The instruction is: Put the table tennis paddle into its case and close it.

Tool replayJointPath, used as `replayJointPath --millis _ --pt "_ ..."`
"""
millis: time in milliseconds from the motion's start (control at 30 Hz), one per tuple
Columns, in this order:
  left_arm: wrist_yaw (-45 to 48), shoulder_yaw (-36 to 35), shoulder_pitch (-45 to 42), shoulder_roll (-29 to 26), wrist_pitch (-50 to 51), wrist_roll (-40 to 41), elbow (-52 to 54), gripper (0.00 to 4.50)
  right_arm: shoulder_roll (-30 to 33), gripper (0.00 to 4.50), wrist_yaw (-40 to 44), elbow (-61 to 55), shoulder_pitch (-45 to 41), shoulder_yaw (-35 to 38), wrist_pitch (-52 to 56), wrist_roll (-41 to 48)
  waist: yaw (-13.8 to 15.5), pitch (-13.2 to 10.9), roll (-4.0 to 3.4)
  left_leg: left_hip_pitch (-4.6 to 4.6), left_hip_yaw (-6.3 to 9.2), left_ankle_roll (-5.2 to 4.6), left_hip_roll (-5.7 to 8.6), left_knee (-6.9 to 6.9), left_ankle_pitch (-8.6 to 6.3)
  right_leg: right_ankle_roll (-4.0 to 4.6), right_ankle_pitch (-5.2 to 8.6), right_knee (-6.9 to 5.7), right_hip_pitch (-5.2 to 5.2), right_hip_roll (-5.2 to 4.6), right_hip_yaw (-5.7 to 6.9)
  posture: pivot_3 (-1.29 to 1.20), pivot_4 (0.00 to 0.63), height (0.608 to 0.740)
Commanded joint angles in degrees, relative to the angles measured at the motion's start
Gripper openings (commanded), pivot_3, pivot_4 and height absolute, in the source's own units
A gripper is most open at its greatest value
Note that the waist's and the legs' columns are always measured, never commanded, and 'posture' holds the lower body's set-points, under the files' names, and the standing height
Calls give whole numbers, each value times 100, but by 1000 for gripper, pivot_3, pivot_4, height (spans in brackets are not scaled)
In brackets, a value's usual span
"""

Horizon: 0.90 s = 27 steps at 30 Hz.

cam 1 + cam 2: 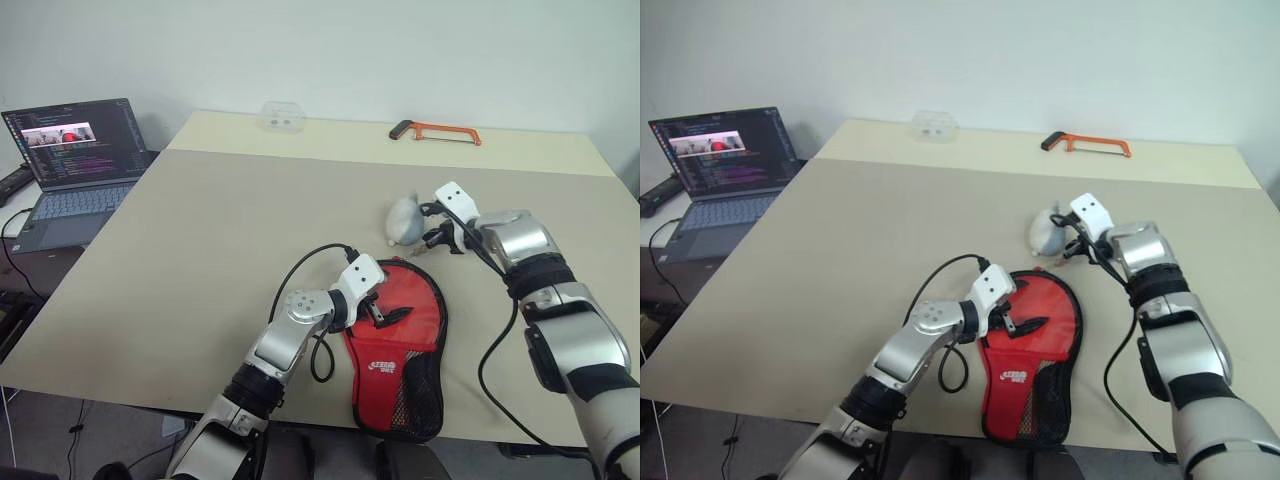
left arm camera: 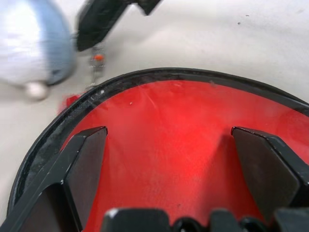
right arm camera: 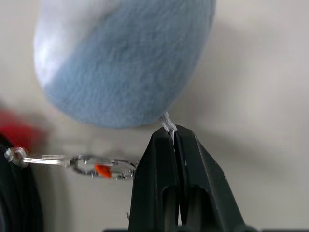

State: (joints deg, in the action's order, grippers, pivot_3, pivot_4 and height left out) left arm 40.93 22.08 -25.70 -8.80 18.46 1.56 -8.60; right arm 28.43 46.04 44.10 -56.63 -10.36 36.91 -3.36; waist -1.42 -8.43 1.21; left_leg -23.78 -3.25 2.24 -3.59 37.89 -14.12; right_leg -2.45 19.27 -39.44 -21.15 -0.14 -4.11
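1. My right gripper is pressed together, pinching a thin white cord that runs to the blue-grey plush charm.
2. From that charm a small metal clasp chain leads to the case, lying red face up near the table edge.
3. My left gripper is spread wide over the red face.
4. The case looks soft and light; I judge its rim the best hold.
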Motion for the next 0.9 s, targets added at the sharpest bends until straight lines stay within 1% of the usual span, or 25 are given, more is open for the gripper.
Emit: replayJointPath --millis 33,233,467,733,900 --pt "148 314 264 -70 288 -147 -445 4500 404 42 238 -762 135 70 231 27 2 0 -1 0 1 0 1 0 0 0 0 1 0 0 1 0 150 740" --pt "253 332 225 -77 272 -152 -499 4500 1197 42 1111 -2065 808 -120 490 83 29 1 -3 -4 3 -5 4 -4 -4 -2 0 24 7 1 4 0 150 740" --pt "336 337 185 -69 234 -157 -555 4500 2048 42 1814 -2852 1442 -293 218 45 55 1 -4 -4 0 -16 6 -4 -11 -4 -2 39 11 1 3 0 150 740" --pt "419 368 160 -84 246 -144 -584 4500 2846 42 2642 -3889 2208 -238 -76 357 93 2 -5 -3 1 -17 7 -3 -12 -4 -2 42 15 3 3 0 150 740" --pt "453 370 170 -80 261 -144 -587 4500 3359 42 3221 -4686 2843 -51 -235 803 106 3 -6 -1 4 -18 8 -3 -13 -4 -2 44 19 4 4 0 150 740"
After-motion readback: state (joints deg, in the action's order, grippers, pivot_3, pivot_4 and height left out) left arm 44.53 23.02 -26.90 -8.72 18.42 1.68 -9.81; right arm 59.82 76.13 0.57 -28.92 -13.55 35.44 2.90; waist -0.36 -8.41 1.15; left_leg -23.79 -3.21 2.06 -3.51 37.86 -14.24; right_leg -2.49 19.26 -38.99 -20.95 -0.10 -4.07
